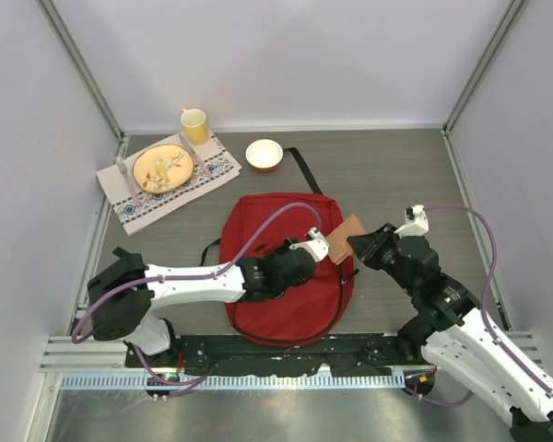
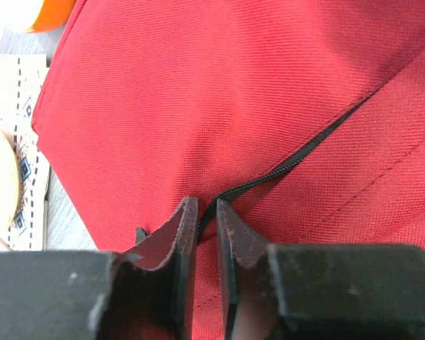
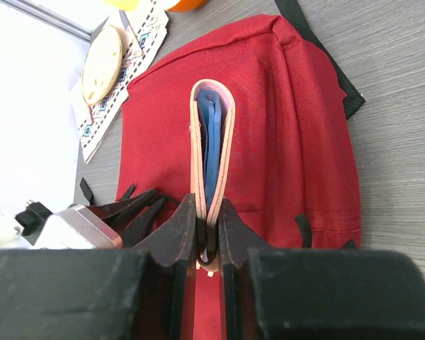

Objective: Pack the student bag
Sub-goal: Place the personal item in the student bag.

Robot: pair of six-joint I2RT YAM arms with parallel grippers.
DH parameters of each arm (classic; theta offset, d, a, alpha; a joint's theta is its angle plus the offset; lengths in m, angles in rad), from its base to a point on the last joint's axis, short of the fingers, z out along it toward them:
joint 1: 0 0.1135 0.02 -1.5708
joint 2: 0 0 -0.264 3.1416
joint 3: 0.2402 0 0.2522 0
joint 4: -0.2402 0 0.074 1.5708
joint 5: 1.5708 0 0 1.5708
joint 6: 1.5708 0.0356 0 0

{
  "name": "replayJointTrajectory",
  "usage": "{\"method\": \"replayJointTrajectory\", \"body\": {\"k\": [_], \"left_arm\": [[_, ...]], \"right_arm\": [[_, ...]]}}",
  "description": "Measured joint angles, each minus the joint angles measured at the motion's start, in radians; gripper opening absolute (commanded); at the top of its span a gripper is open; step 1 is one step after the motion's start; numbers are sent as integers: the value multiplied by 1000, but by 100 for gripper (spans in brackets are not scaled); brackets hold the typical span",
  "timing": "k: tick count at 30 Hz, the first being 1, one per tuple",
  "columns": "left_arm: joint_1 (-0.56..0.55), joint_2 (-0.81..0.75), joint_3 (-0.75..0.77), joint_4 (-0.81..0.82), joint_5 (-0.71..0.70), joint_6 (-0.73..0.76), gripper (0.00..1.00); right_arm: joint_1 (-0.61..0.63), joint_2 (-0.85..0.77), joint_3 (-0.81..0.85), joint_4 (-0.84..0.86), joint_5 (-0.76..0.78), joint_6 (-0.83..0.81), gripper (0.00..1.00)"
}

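Observation:
The dark-red student bag [image 1: 286,285] lies flat in the middle of the table. My left gripper [image 1: 328,250] rests on its right upper part. In the left wrist view it [image 2: 207,205] is pinched almost shut on the bag's black zipper line [image 2: 297,161], against the red fabric [image 2: 198,92]. My right gripper [image 1: 359,245] is shut on a tan leather case [image 1: 348,232] just right of the left gripper. In the right wrist view the gripper [image 3: 208,212] holds the case [image 3: 230,142] edge-on over the bag [image 3: 290,142], and blue contents show inside it.
A patterned placemat [image 1: 134,210] with a yellow plate [image 1: 161,168] and cutlery lies at the back left. A yellow mug [image 1: 195,124] and a small bowl [image 1: 264,154] stand behind the bag. A black strap [image 1: 304,170] trails from the bag's top. Walls enclose the table.

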Motion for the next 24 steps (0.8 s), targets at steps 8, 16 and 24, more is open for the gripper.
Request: {"method": "replayJointTrajectory", "body": {"k": [8, 16, 24], "left_arm": [[-12, 24, 10, 1, 4, 1, 0], [-2, 35, 39, -10, 63, -39, 0], [89, -27, 39, -13, 219, -139, 0]], "right_arm": [[0, -3, -1, 0, 3, 9, 5], [0, -19, -3, -5, 9, 13, 5], [0, -40, -3, -15, 16, 14, 6]]}}
